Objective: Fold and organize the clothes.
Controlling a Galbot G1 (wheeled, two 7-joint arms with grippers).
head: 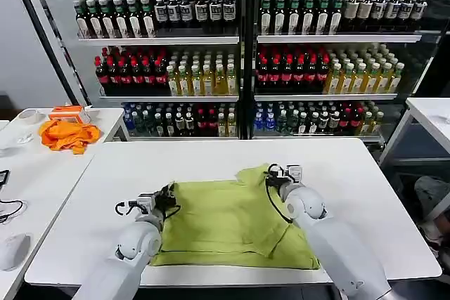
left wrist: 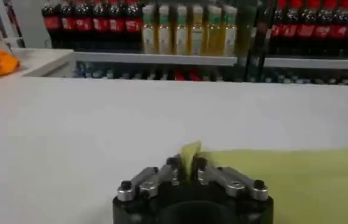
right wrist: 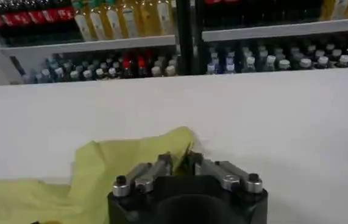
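Lime-green, short-sleeved cotton T-shirt lies partly folded on the white table; our left gripper pinches its far-left corner, jaws closed on cloth; our right gripper clamps the raised far-right edge likewise; we judge it light, limp and wrinkle-prone, best gripped at corners and hems.

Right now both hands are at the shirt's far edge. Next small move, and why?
Probably lift both corners slightly and draw them toward the robot. The left hand and right hand each look closed on the far edge of the lime-green T-shirt, which lies mostly flat on the white table, one corner already bunched up.
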